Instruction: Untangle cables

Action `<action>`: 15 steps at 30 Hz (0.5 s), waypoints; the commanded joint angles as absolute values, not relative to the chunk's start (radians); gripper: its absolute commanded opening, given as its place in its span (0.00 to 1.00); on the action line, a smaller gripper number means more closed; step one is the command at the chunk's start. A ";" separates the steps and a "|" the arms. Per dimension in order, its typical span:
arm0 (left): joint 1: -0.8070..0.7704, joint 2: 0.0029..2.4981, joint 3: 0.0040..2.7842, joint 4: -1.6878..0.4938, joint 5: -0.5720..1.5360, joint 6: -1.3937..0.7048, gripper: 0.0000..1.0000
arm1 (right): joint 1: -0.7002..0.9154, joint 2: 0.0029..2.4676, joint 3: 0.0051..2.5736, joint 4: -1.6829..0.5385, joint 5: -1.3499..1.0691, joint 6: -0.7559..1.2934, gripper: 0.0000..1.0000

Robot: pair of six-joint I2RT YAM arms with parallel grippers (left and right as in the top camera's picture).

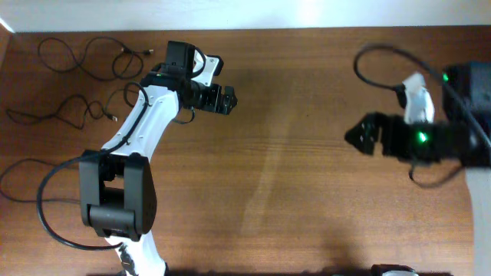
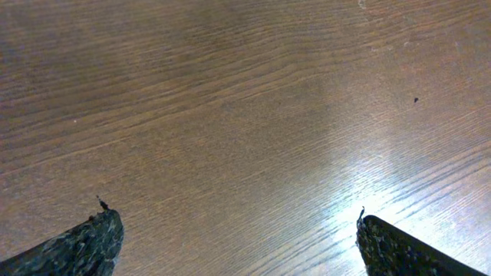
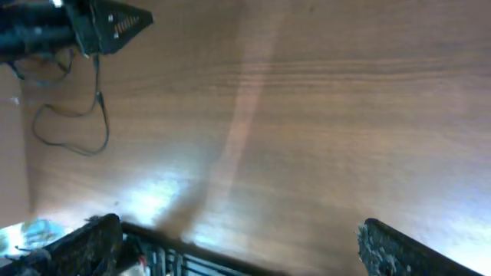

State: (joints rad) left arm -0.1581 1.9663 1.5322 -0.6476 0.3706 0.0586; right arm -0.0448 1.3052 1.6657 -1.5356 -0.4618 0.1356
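We are between grasps, with neither tool on the job. The cables (image 1: 138,52) lie at the far left of the surface (image 1: 291,176), spread out as loose wavy strands rather than a knot. The left arm's own lead shows in the right wrist view (image 3: 70,149), hanging slack from its gripper. The left arm covers part of the strands, so we cannot tell whether any of them cross under it.

The left tool (image 1: 230,100) points right, away from the strands and over bare wood. Its wrist view shows the fingers spread wide with nothing between them (image 2: 232,216). The right tool (image 1: 349,136) hangs well apart at the right, its fingers likewise gaping and empty (image 3: 239,225).

We judge the sorting to be far along, perhaps finished. If a crossing remains, the left tool is the one within reach. It would need to turn back toward the far left, lower over a single strand near a plug end, pinch only that strand, and draw it away from its neighbours.
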 commanded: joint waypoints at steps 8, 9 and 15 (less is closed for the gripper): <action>-0.161 1.954 1.542 -0.649 0.385 0.049 0.99 | -0.039 1.028 1.636 -1.669 -0.388 0.136 0.98; -0.161 1.954 1.541 -0.649 0.385 0.049 0.99 | -0.039 1.010 1.631 -1.686 -0.387 0.136 0.98; -0.161 1.954 1.541 -0.649 0.385 0.049 0.99 | -0.039 0.961 1.631 -1.698 -0.387 0.136 0.98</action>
State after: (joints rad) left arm -0.1581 1.9663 1.5322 -0.6479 0.3706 0.0586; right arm -0.0448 0.9627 1.6371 -1.6924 -0.4034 0.1352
